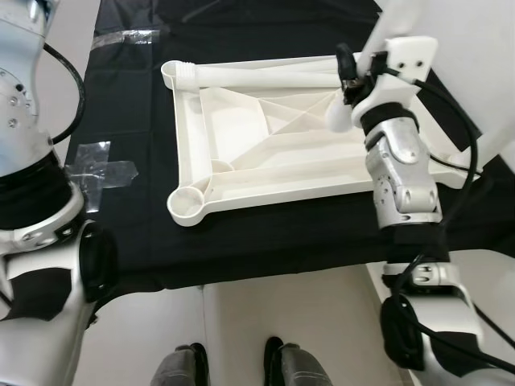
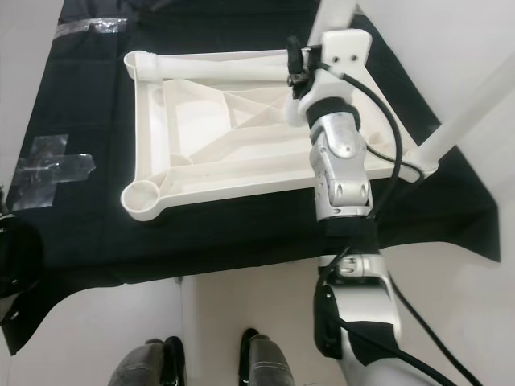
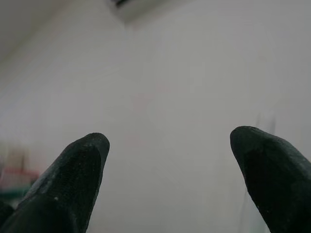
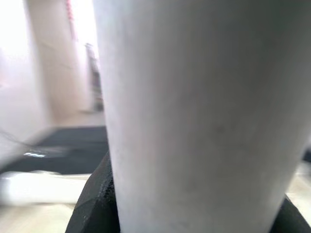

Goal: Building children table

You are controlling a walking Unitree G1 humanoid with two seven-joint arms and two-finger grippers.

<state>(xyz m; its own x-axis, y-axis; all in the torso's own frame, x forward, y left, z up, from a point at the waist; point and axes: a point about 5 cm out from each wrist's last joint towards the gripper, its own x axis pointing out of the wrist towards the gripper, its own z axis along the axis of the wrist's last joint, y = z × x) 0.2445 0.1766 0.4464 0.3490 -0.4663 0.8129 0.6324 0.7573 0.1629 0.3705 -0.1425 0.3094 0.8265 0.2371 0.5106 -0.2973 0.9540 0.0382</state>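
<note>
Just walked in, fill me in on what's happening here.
The robot is putting together a white plastic children's table. The tabletop lies upside down on a black cloth, ribs and corner sockets facing up. The right gripper is closed around a white table leg and holds it above the tabletop's far right part. Another leg already stands at a right-hand corner. The left gripper is open, pointing at a wall and holding nothing.

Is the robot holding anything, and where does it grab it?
The right gripper grips a white table leg around its shaft. The left gripper is open, empty.
</note>
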